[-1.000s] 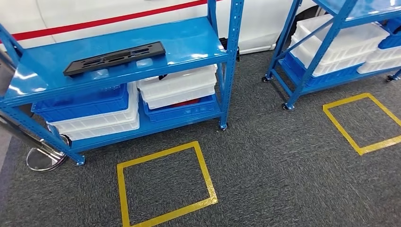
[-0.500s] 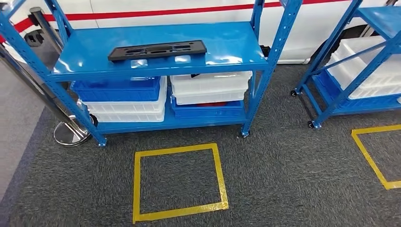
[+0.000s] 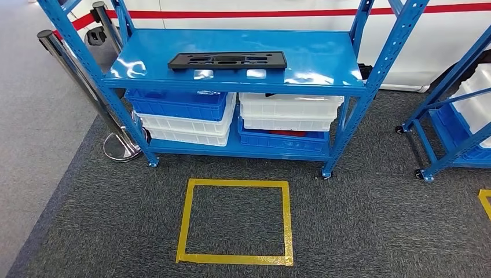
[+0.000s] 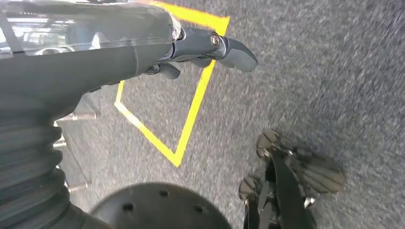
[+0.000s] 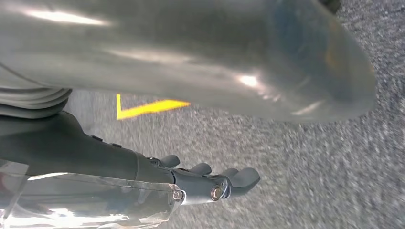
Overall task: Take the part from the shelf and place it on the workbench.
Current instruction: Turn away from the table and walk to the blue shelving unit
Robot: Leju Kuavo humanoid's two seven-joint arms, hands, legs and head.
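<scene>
The view has swung to face the blue shelf (image 3: 324, 69) squarely, black part (image 3: 227, 59) at twelve o'clock untouched, both robot hands seemingly hanging empty, fingers loosely apart, left robot hand (image 4: 210, 47), right robot hand (image 5: 215, 183).

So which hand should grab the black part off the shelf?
Probably the left, narrowly. The black part lies slightly left of center on the blue shelf. Both the left hand and right hand hang empty over the carpet.

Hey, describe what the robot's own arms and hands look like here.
The left robot hand has dark grey fingers with a silver screw at one joint, behind a black ribbed wrist cover and a clear glossy plate. The right robot hand looks alike, beside a shiny silver limb.
</scene>
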